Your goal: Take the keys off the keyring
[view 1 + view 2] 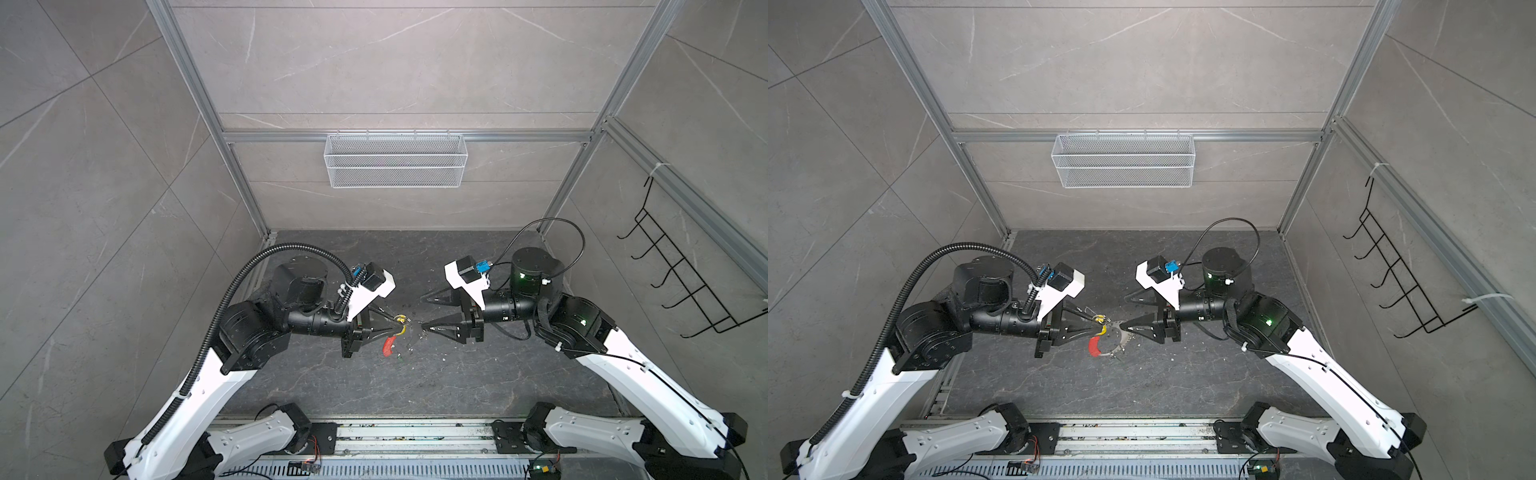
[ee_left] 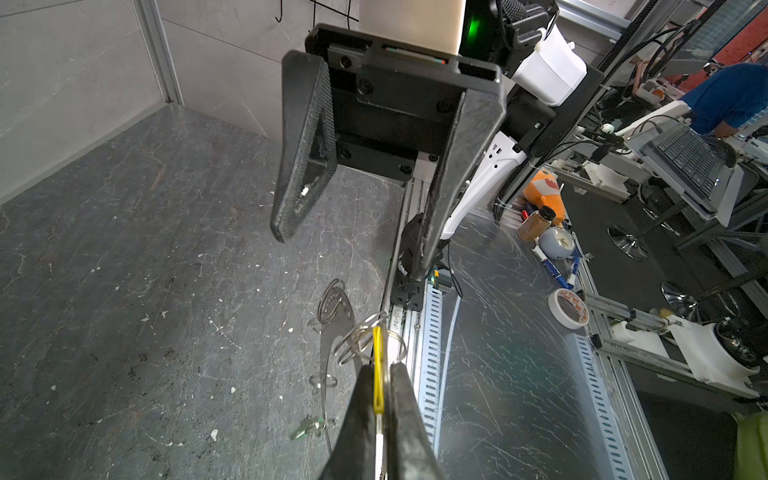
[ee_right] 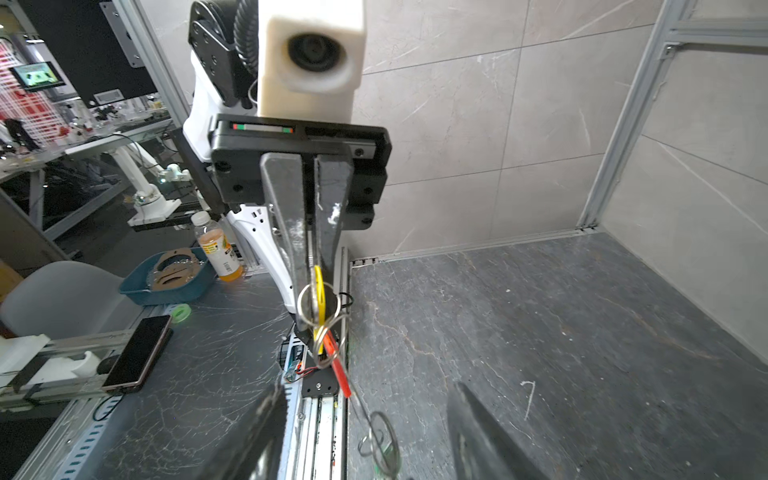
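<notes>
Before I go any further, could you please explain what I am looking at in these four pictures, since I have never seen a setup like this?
This is a robot with two arms over a dark table. Two pictures look down from two overhead cameras; the other two come from a camera on each wrist. Each arm ends in a two-fingered gripper. The left gripper is shut on the yellow tag of a key. The keyring, a thin wire hoop with a red sleeve, appears to hang from it; whether it touches the table I cannot tell. A green tag shows near the hoop. The right gripper is open and empty, facing it.
</notes>
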You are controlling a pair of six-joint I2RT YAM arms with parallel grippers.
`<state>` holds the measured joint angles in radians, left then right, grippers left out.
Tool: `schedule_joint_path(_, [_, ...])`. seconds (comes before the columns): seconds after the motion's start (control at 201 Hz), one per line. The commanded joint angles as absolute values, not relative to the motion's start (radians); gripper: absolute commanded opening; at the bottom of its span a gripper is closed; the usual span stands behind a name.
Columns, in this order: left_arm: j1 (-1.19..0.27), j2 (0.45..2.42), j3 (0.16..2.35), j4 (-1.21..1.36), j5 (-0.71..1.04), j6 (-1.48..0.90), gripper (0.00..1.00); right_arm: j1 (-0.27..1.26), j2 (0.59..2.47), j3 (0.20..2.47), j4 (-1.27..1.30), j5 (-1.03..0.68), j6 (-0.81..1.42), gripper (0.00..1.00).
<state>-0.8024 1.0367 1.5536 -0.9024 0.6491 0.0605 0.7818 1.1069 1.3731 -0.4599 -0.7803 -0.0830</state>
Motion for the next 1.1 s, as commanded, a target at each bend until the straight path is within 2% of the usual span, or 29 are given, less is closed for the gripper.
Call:
schedule_joint_path(0.0, [-0.799, 1.040, 1.601, -0.891, 0.674, 0.086, 0.00, 0.792, 1.130, 1.390, -0.509, -0.842, -0.097, 0.64])
schedule_joint_path(0.483, [-0.799, 1.076, 1.642, -0.919, 0.698, 0.093, 0.00, 0.855, 1.182, 1.386, -0.441, -0.809, -0.072, 0.60])
schedule_joint_path(0.792, [-0.801, 1.074, 1.661, -0.936, 0.668, 0.097, 0.00, 0.870, 1.201, 1.400, -0.462, -0.765, -0.084, 0.41])
schedule_joint_path(1.095, [-0.800, 1.076, 1.666, -0.937, 0.627, 0.075, 0.00, 0.887, 1.212, 1.400, -0.434, -0.664, -0.043, 0.14])
